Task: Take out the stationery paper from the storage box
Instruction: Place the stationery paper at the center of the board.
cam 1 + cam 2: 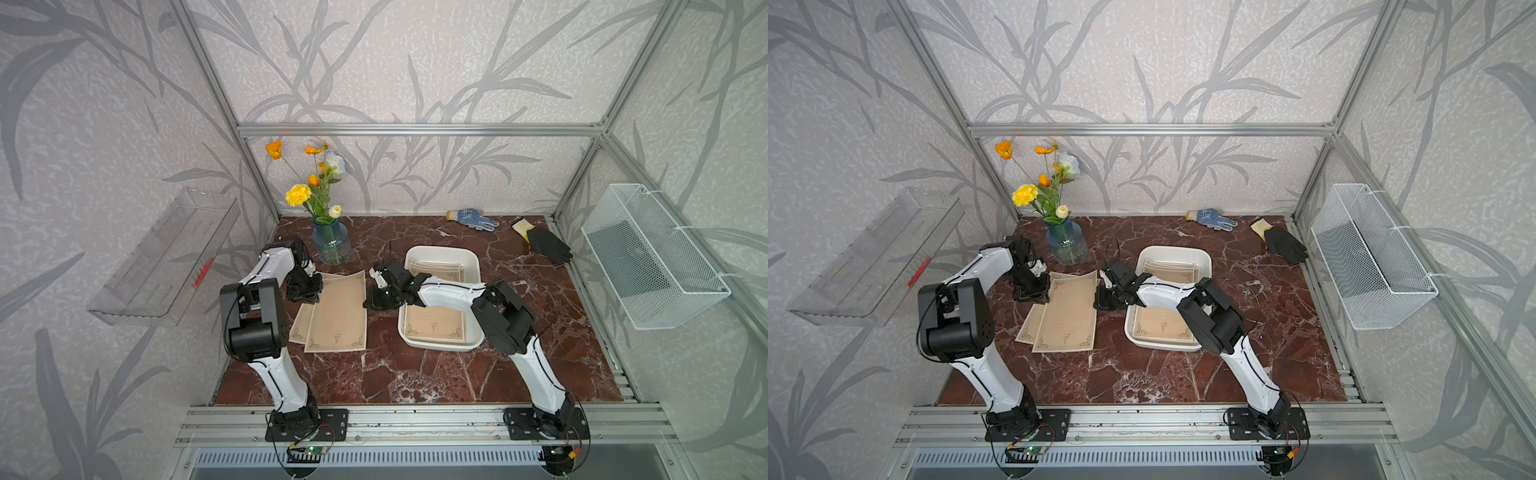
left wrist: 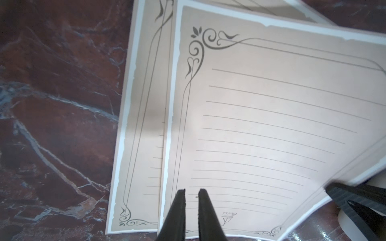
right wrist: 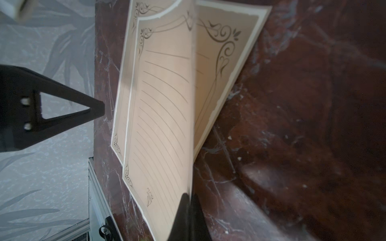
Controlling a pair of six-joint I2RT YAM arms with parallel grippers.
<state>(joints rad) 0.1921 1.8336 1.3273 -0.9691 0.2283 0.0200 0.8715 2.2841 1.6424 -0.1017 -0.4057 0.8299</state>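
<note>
Red-brown marble tabletop (image 1: 415, 382) carries the white storage box (image 1: 440, 248) a little toward 3 o'clock from centre, with stationery paper (image 1: 434, 324) inside. Two more sheets (image 1: 338, 320) lie at 9 o'clock of the box. The right pincer (image 3: 186, 197) is closed on the long edge of the upper one, which curls up. The left pincer (image 2: 192, 194) hovers over it with a narrow gap. I judge the paper light, limp and easy to crease, so grip the border. Free room is at 6 o'clock; the vase (image 1: 331, 245) stands at 11 o'clock.
</note>
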